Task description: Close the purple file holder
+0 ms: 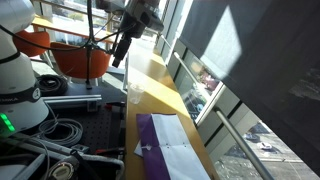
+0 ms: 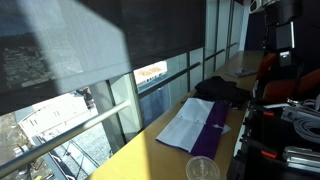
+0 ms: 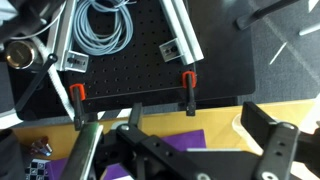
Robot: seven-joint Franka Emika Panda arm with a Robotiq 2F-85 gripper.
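The purple file holder (image 1: 160,140) lies open on the tan wooden tabletop, with white paper sheets (image 1: 180,155) showing on the inside. It also shows in the other exterior view (image 2: 208,130) and as a purple corner in the wrist view (image 3: 170,138). My gripper (image 1: 122,52) hangs high above the table, well apart from the holder, and also shows in an exterior view (image 2: 283,35). In the wrist view the gripper (image 3: 197,120) has its two black fingers spread wide with nothing between them.
A clear plastic cup (image 2: 202,168) stands on the table near the holder's end, also seen in an exterior view (image 1: 135,95). A black bag (image 2: 225,90) lies beyond the holder. Cables (image 3: 100,25) and red clamps (image 3: 188,80) sit on the black perforated board. Windows line the table's far edge.
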